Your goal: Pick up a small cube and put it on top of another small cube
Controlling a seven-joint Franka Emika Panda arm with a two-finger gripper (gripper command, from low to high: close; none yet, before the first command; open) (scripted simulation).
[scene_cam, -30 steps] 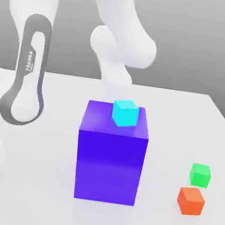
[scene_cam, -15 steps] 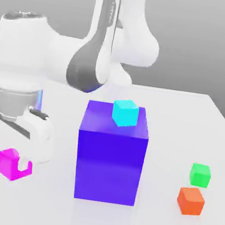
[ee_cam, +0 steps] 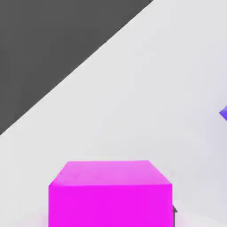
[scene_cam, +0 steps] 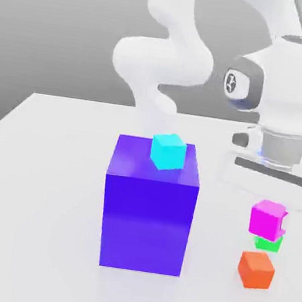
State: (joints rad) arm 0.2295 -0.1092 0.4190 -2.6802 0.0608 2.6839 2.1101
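Exterior view showed the gripper (scene_cam: 269, 228) clamped on the magenta cube (scene_cam: 266, 219), carried at the exterior view's right, nearer the camera than the green cube (scene_cam: 268, 244), which sat on the table (scene_cam: 57, 167) just behind the orange cube (scene_cam: 256, 270). Judged that alignment looked off; magenta should move back, away from the exterior camera, before descending onto green.

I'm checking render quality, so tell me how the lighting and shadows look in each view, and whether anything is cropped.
Exterior view: flat, even light; the purple block throws only a faint reflection on the white table; no glare. Hand view: the magenta cube is cropped by the frame edge, its top face paler than its front.
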